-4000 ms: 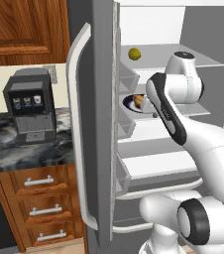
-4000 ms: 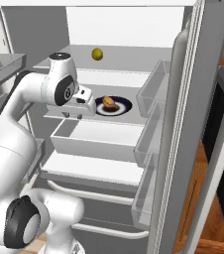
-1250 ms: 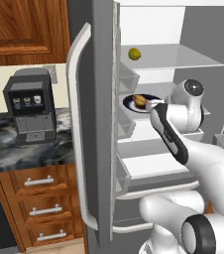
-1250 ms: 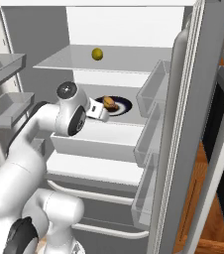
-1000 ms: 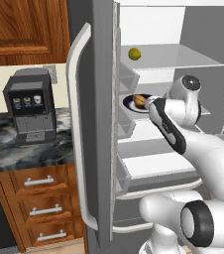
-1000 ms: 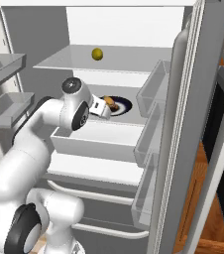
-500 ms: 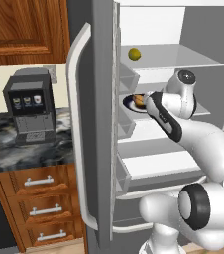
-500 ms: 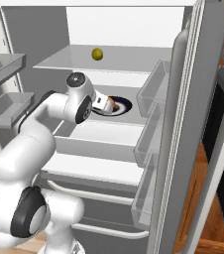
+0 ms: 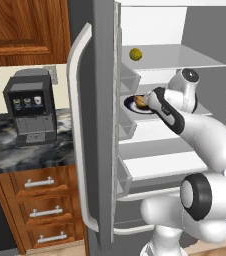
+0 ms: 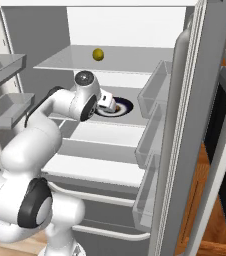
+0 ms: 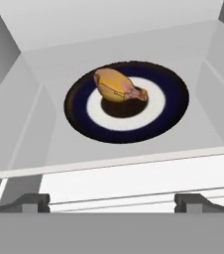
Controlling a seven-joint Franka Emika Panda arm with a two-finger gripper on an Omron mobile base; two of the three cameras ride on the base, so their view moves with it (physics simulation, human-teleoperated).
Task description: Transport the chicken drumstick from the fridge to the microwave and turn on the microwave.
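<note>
Now the fully spread, empty gripper (image 11: 112, 201) should be centred over the golden-brown chicken drumstick (image 11: 118, 86) on the dark-rimmed plate (image 11: 79, 118) before being closed.

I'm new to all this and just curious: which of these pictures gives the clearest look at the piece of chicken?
The hand view: the chicken drumstick lies whole and unblocked on its dark-rimmed plate. In the left base view a bit of it peeks past the arm. In the right base view the hand covers it.
</note>
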